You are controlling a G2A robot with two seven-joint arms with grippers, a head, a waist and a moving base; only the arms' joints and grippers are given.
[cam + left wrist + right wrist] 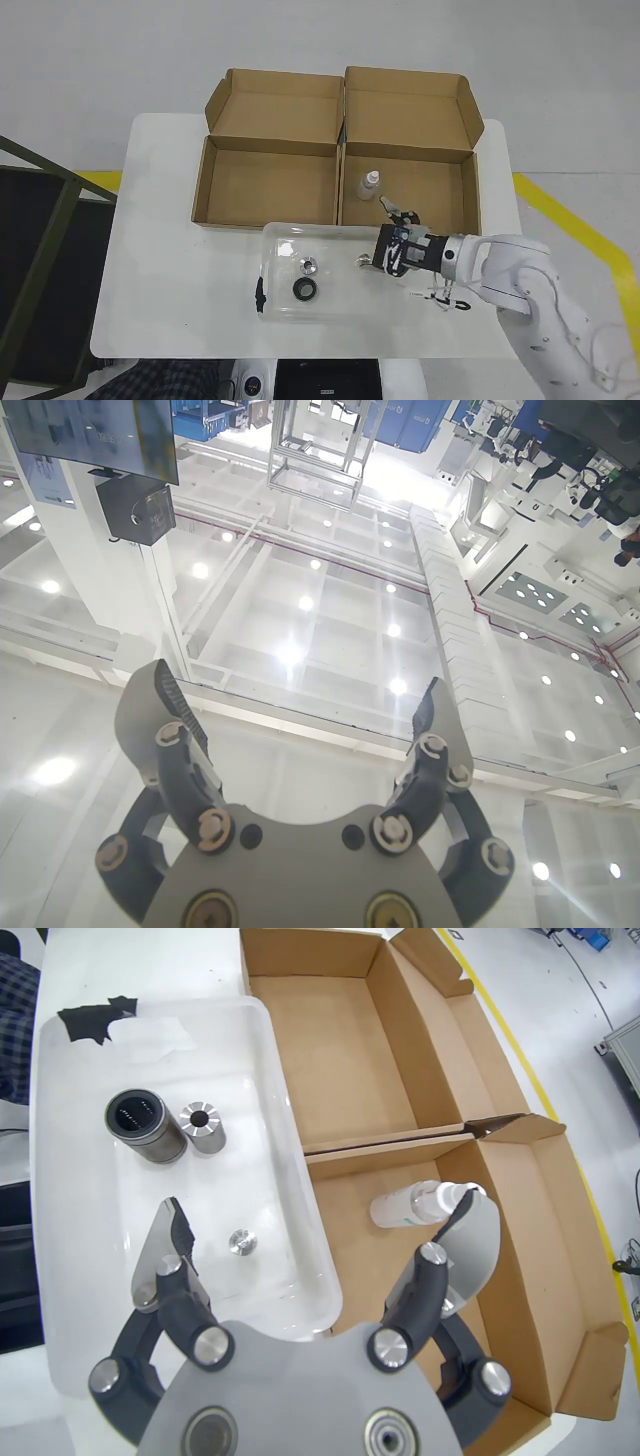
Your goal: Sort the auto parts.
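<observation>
A clear plastic tray [275, 232] [65, 1208] sits at the table's front. In it stand a black ring-shaped bearing [305, 289] [140, 1125] and a silver slotted collet [308, 266] [202, 1125], side by side. A small silver disc [243, 1242] lies apart from them on the tray floor. My right gripper [381, 237] [322, 1215] hangs open above the tray's rim, one finger over the tray near the disc, the other over the right cardboard box [445, 205] [520, 1238]. It holds nothing. My left gripper [300, 700] is open and empty, pointing up at the ceiling.
A small white spray bottle [368, 183] [415, 1203] stands in the right box. The left cardboard box [265, 185] [345, 1053] holds nothing. Both boxes have their lids folded back. A scrap of black tape [95, 1023] sticks to the tray's left end.
</observation>
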